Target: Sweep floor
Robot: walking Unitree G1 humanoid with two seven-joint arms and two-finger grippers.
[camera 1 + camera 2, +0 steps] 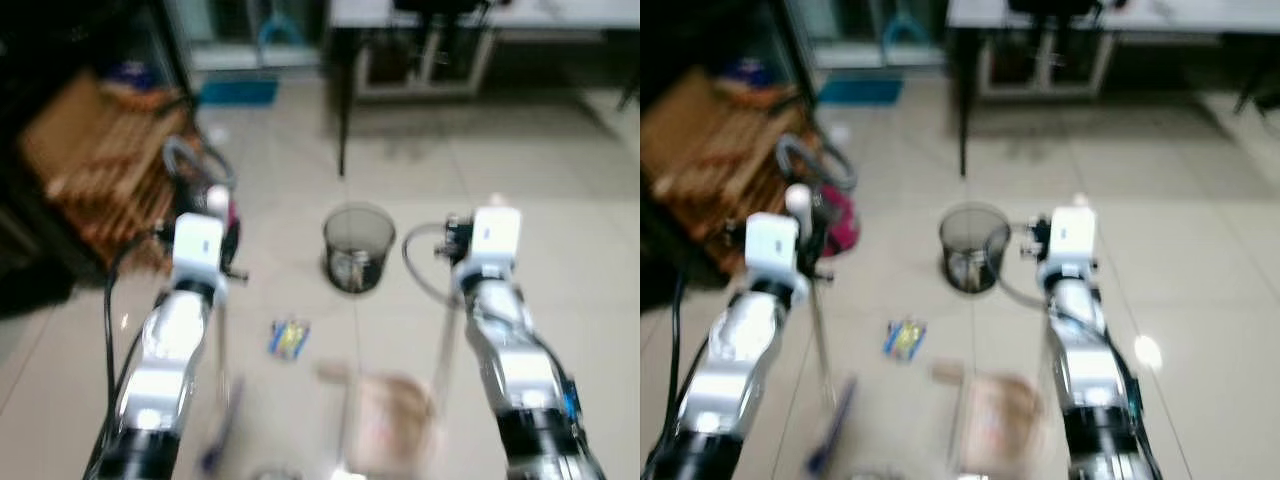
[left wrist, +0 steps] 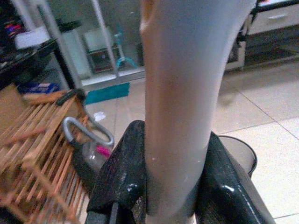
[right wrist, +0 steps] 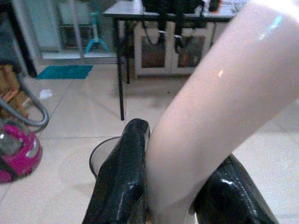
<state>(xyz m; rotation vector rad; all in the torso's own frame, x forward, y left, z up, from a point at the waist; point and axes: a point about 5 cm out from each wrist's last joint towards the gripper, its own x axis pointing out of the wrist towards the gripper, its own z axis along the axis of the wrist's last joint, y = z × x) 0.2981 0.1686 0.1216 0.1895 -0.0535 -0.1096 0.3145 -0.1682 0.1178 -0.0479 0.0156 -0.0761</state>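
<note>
Upper left of frame: wooden rack (image 1: 95, 165), magenta vacuum cleaner (image 1: 835, 225) just beside it.

Left gripper (image 2: 170, 186) clamped on broom handle (image 2: 180, 93); shaft running down lower left to blurred broom head (image 1: 218, 440).

Lower centre-left: colourful wrapper (image 1: 289, 338) loose on tile floor (image 1: 580, 250), not swept.

Centre: mesh wastebasket (image 1: 358, 247), upright, something pale inside, can't identify.

Lower centre: dustpan (image 1: 395, 420), blurred, pinkish, near wrapper but apart from it.

Right gripper (image 3: 170, 186) closed around dustpan handle (image 3: 219, 98).

Judgement: both tools in hand, early stage. Left to do: sweep wrapper into pan, tip into basket.
</note>
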